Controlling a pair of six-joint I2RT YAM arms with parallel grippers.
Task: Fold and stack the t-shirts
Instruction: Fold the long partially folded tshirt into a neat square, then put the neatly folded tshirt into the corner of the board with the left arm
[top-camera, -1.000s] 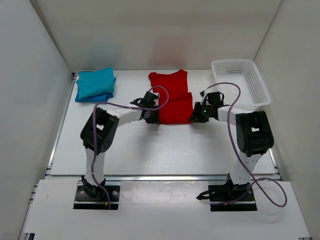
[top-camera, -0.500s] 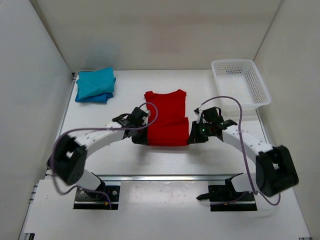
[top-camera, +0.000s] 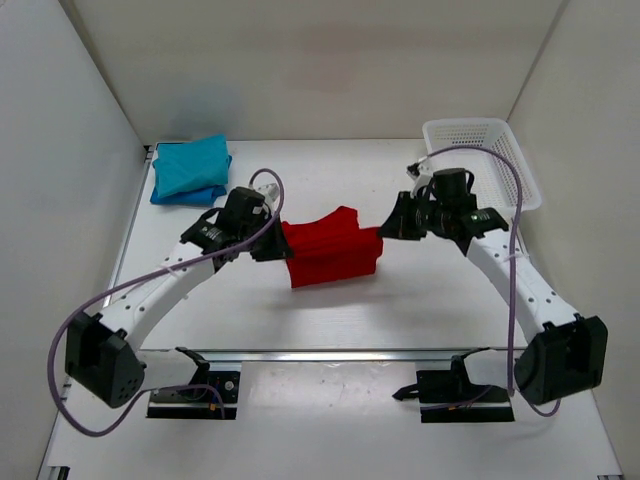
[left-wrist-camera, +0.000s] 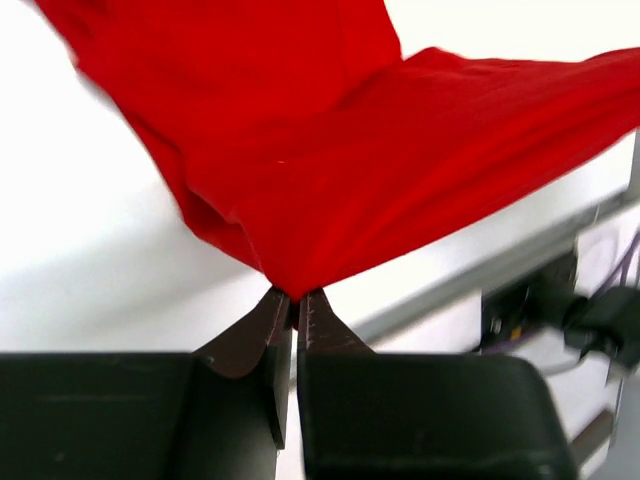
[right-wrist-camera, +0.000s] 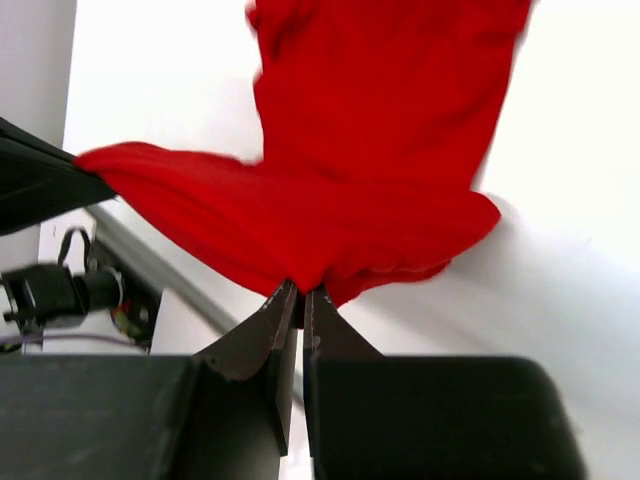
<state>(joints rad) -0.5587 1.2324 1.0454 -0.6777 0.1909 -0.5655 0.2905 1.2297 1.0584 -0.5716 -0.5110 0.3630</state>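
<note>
The bright red cloth t-shirt (top-camera: 330, 250) hung bunched between the two arms above the middle of the white table (top-camera: 300, 315), pulled into a band that sagged and creased along its centre. The left gripper (top-camera: 277, 246) held the shirt's left end, and in the left wrist view its fingers (left-wrist-camera: 270, 325) were pressed together on a pinched point of red fabric (left-wrist-camera: 380, 150) that fanned away from them. The right gripper (top-camera: 386, 229) held the right end, a little farther back on the table than the left one; in the right wrist view that gripper (right-wrist-camera: 298, 292) was likewise clamped tight on a gathered fold of the red cloth (right-wrist-camera: 370, 130), which spread out beyond the fingertips. Whether the hanging lower edge touched the table could not be told. A teal folded cloth shirt (top-camera: 190, 165) lay at the far left corner, well apart from the arms, with a darker blue cloth edge (top-camera: 203, 196) showing along its near side. A white plastic mesh basket (top-camera: 470, 125) sat at the far right corner, just behind the right arm.
</note>
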